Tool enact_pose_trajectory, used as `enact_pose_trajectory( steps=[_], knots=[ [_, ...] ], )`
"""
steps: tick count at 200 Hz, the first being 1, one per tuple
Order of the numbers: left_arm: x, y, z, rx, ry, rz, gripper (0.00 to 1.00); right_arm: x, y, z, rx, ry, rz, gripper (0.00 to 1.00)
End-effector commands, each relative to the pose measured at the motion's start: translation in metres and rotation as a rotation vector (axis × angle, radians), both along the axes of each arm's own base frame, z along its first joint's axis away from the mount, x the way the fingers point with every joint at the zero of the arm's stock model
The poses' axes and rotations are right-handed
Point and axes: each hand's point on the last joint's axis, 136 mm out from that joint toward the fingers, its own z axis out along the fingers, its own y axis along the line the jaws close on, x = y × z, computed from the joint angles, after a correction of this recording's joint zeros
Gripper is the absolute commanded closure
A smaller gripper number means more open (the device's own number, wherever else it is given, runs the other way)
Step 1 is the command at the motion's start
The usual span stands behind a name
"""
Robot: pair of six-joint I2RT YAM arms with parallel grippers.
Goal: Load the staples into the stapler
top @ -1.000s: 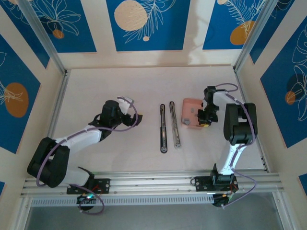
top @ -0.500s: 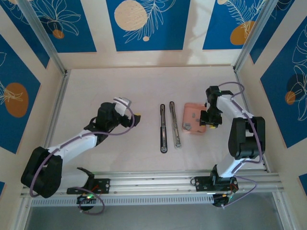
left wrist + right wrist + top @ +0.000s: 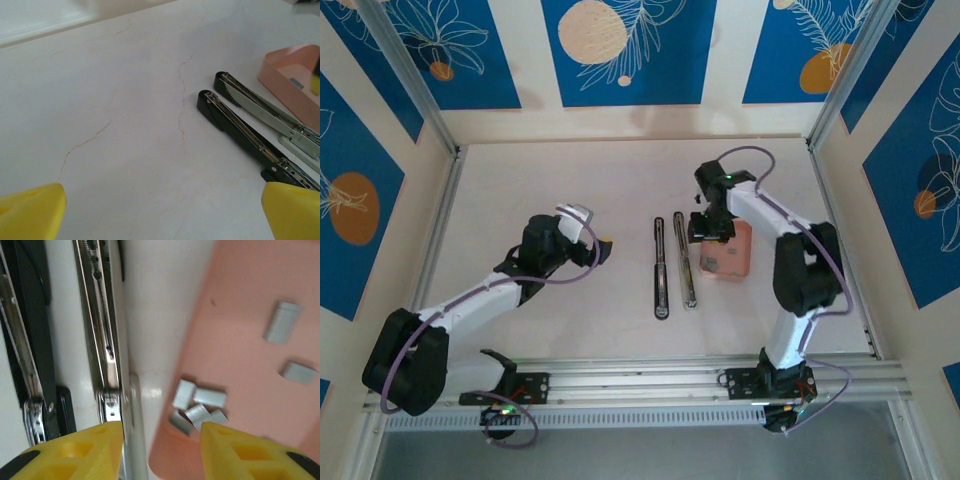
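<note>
Picking up staples looks like the step in hand. Nearest the bases, the table (image 3: 570, 330) lies bare up to the rail. Farther out, the left gripper (image 3: 603, 248) hovers with its fingers spread wide and nothing between them. It is left of the two staplers, which lie opened flat, the black one (image 3: 240, 131) and the silver one (image 3: 272, 114) side by side, close but apart. Just right of them sits the tray (image 3: 736, 262), and the staples (image 3: 199, 407) are in it: a loose clump near its left rim and two more pieces farther in. The right gripper (image 3: 161, 440) hangs over that rim, fingers partly apart and empty. One tip is over the silver stapler and the other is over the tray.

To do this well, I would shift right until both tips straddle one piece, come straight down and close gently. The pieces are small and overlap, so a loose outer one seems safer than biting into the pile. The rim could catch the left tip.

The gap between the tray and the silver stapler is narrow, so a sideways sweep risks nudging the stapler. Beyond the tray, toward the back wall (image 3: 630, 120), the table is open. The side wall stands near the right arm's elbow.
</note>
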Motion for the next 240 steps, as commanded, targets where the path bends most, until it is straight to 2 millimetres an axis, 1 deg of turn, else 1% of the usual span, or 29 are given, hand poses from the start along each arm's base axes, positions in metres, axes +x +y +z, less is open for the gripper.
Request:
enact_pose_trajectory(
  steps=[1, 23, 40, 82, 121, 157, 172, 187, 199, 219, 240],
  knots=[
    [0.003, 0.007, 0.007, 0.023, -0.035, 0.018, 0.00, 0.001, 0.005, -0.013, -0.014, 0.053, -0.014, 0.55],
    [0.003, 0.008, 0.007, 0.031, -0.036, 0.022, 0.00, -0.003, 0.001, -0.025, -0.039, 0.089, -0.027, 0.56],
    [0.004, 0.007, 0.005, 0.033, -0.032, 0.021, 0.00, -0.009, 0.002, -0.031, -0.033, 0.105, -0.030, 0.60],
    [0.005, 0.005, 0.001, 0.031, -0.020, 0.017, 0.00, -0.037, 0.003, -0.040, -0.028, 0.167, -0.023, 0.69],
    [0.005, 0.005, 0.003, 0.026, -0.022, 0.014, 0.00, -0.059, -0.010, -0.038, -0.091, 0.189, -0.041, 0.70],
    [0.005, 0.005, 0.002, 0.023, -0.020, 0.013, 0.00, -0.076, -0.027, -0.029, -0.143, 0.183, -0.065, 0.69],
    [0.004, 0.004, 0.000, 0.024, -0.016, 0.011, 0.00, -0.082, -0.029, -0.027, -0.140, 0.184, -0.061, 0.66],
    [0.004, 0.003, 0.002, 0.014, -0.017, 0.007, 0.00, -0.084, -0.024, -0.022, -0.089, 0.171, -0.051, 0.61],
    [0.003, 0.000, 0.006, -0.005, -0.026, -0.008, 0.00, -0.082, -0.020, -0.013, -0.048, 0.141, -0.049, 0.58],
    [-0.001, -0.007, 0.013, -0.035, -0.033, -0.048, 0.00, -0.069, -0.016, 0.009, 0.025, 0.069, -0.060, 0.57],
    [-0.004, -0.010, 0.016, -0.047, -0.036, -0.072, 0.00, -0.050, -0.022, 0.029, 0.075, 0.003, -0.072, 0.57]
  ],
)
